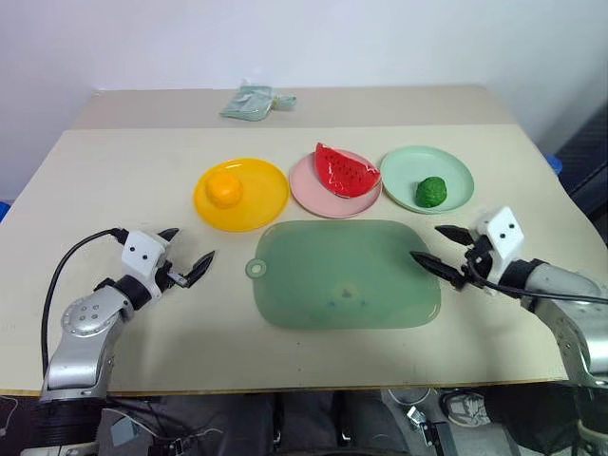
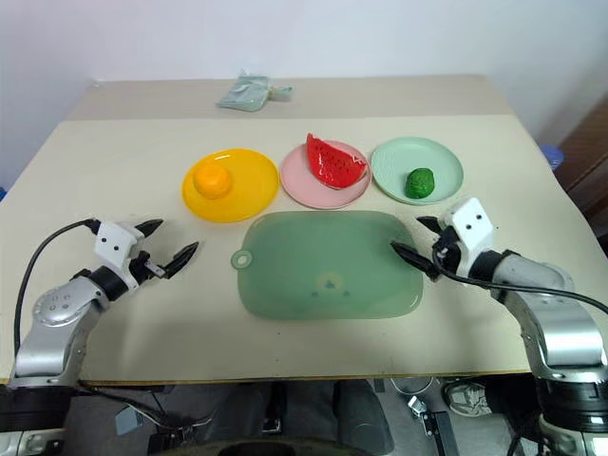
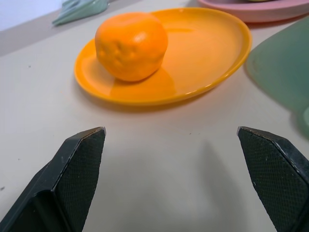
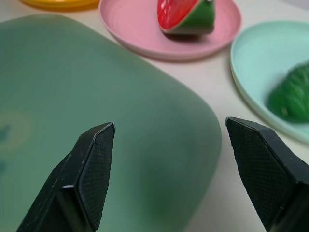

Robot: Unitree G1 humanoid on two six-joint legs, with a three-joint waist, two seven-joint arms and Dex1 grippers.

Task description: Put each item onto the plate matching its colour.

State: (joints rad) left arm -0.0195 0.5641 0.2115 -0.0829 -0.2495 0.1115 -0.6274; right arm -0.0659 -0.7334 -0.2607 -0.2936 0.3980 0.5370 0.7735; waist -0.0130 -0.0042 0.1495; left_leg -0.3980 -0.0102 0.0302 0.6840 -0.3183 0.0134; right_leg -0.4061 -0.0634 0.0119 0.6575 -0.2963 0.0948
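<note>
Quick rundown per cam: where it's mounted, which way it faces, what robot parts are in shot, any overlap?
Head stereo pair: on the head, facing forward and down at the table; both arms, left gripper and right gripper, jaws open.
Left wrist: looks along its fingers at the orange fruit on the yellow plate.
Right wrist: along its fingers over the green mat toward the watermelon wedge, pink plate, green ball.
Shared: both wrist views catch the mat and pink plate.

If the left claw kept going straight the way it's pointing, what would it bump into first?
Probably the yellow plate holding the orange. The open left gripper points across bare table toward it; the plate's near rim seems first in line, though exact depth is hard to judge.
</note>
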